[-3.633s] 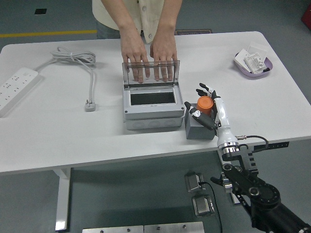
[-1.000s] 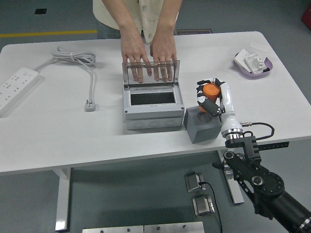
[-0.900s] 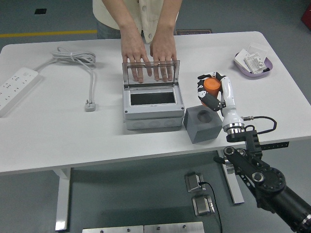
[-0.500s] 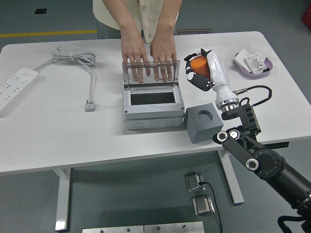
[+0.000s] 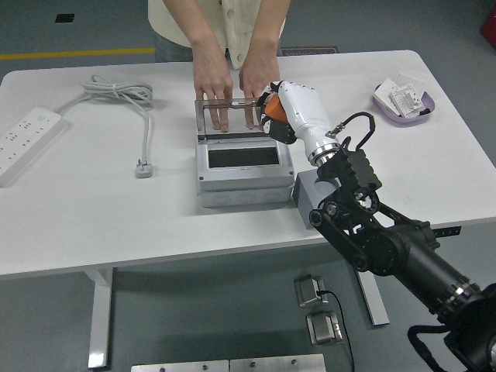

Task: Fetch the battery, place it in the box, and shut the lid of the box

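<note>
The grey box (image 5: 244, 167) stands mid-table with its clear lid (image 5: 232, 118) raised upright at the back, and its dark opening (image 5: 242, 157) shows. My right hand (image 5: 283, 116) is shut on the orange battery (image 5: 271, 111) and holds it in the air over the box's right rear corner, in front of the lid. A person at the far side has both hands (image 5: 236, 85) flat behind the lid. The grey holder block (image 5: 304, 198) stands right of the box, mostly hidden by my arm. My left hand is out of view.
A white power strip (image 5: 25, 139) lies at the far left, with a coiled cable and plug (image 5: 142, 166) to its right. A purple tray (image 5: 403, 99) with small packs sits at the back right. My right forearm (image 5: 364, 225) crosses the table's front right edge.
My right hand lifted the orange battery out of the grey holder block and carried it up and left, from beside the block to over the box's right rear corner. The person's hands stayed.
</note>
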